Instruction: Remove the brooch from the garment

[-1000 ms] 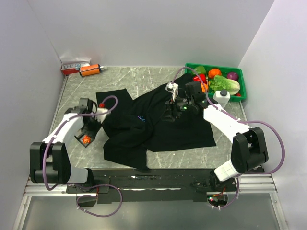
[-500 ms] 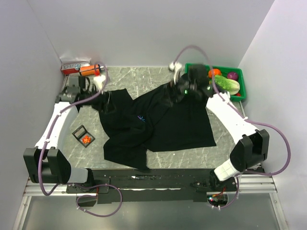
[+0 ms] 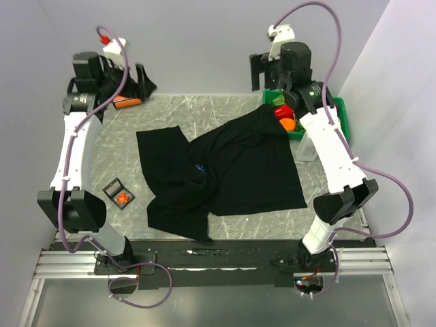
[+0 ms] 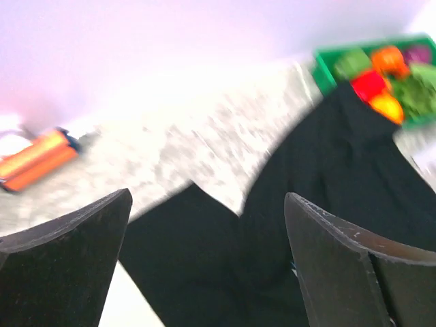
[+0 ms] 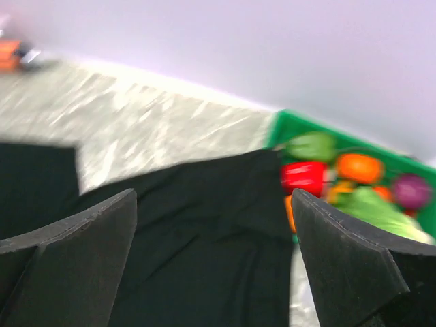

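The black garment lies spread on the table's middle, its blue starburst mark facing up. The brooch, a tiny orange piece, sits in a small black box left of the garment. My left gripper hangs high at the back left, open and empty; the left wrist view shows its gripper above the garment. My right gripper is raised at the back right, open and empty, and in its own view this gripper looks down on the garment.
A green bin of toy vegetables stands at the back right; the garment's upper right corner laps over its left edge. An orange cylinder lies at the back left by the wall. A white bottle stands behind the right arm.
Both arms lifted away from the table and swung back toward the rear wall while their jaws opened. The garment's upper right corner stayed at the bin.
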### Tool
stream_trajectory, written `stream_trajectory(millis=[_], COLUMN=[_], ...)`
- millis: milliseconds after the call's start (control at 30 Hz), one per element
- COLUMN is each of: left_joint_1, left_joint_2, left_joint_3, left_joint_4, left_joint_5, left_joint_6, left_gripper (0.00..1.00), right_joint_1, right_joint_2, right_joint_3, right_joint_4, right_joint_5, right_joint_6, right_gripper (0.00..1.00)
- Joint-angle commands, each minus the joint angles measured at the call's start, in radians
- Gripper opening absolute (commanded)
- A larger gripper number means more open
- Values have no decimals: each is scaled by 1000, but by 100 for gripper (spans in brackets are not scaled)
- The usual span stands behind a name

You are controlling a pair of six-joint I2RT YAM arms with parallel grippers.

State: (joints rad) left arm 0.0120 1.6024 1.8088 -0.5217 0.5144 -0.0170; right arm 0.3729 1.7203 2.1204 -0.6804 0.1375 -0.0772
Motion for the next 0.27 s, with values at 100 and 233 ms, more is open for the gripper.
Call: stream_trajectory(millis=[100, 233], left_joint_1=[26, 32], left_joint_2=[2, -56], left_joint_3=[144, 55], left_joint_4=[104, 186], left_joint_5=[-224, -267], left_joint_6=[-29, -24], left_gripper=[99, 99], right_joint_1=[-35, -55], right_joint_2=[-177, -189], right_joint_3=[-91, -80], right_joint_4=[289, 277], right_joint_5=[340, 314], right_joint_6=[-25, -30], right_gripper=[100, 100])
